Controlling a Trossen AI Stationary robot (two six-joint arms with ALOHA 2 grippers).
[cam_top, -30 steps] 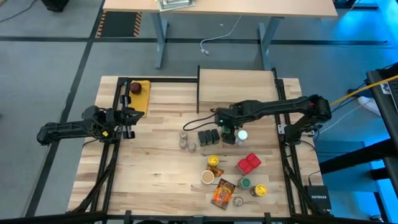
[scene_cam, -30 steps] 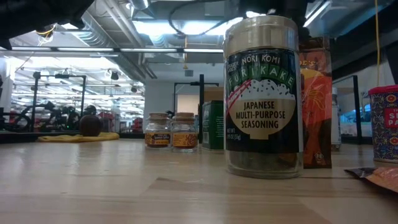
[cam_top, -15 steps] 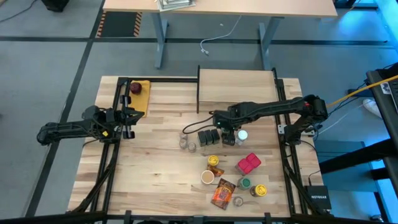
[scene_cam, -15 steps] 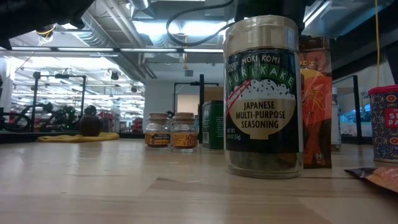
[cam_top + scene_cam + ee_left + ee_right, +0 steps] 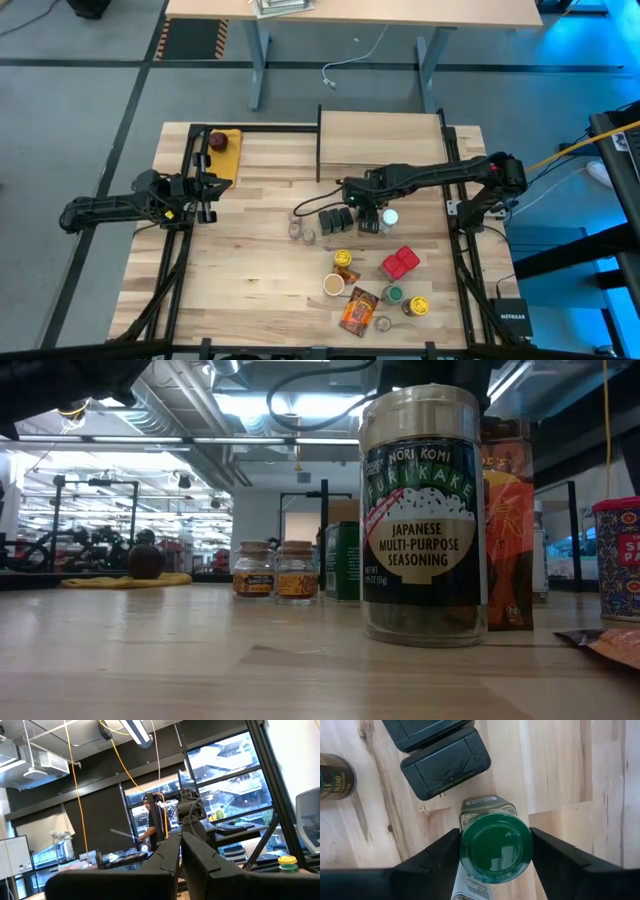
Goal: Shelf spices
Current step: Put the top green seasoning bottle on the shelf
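Observation:
My right gripper [image 5: 496,850] points down over a jar with a green lid [image 5: 496,847] that stands upright on the tabletop beside three dark tins [image 5: 446,762]. In the high view this gripper [image 5: 366,214] hides the jar, between the tins [image 5: 335,218] and a white-lidded jar [image 5: 390,216]. The pale shelf board [image 5: 380,138] lies at the table's far edge. My left gripper [image 5: 180,845] is shut on nothing and waits at the table's left [image 5: 210,188]. My right gripper has the jar's green lid between its two fingers, one finger [image 5: 440,855] against the lid's rim [image 5: 464,847] and the other [image 5: 555,855] against the opposite side. The fingers come from above, pointing down. The jar stands upright on the tabletop.
Three small jars [image 5: 303,232] stand left of the tins. Nearer the front are red boxes [image 5: 400,262], an orange packet [image 5: 358,310] and several lidded jars [image 5: 343,258]. A dark red round thing on a yellow pad [image 5: 222,142] sits far left.
My right gripper has tipped and turned a little above the tins and jars, staying over the same spot. The jars and tins stand where they were.

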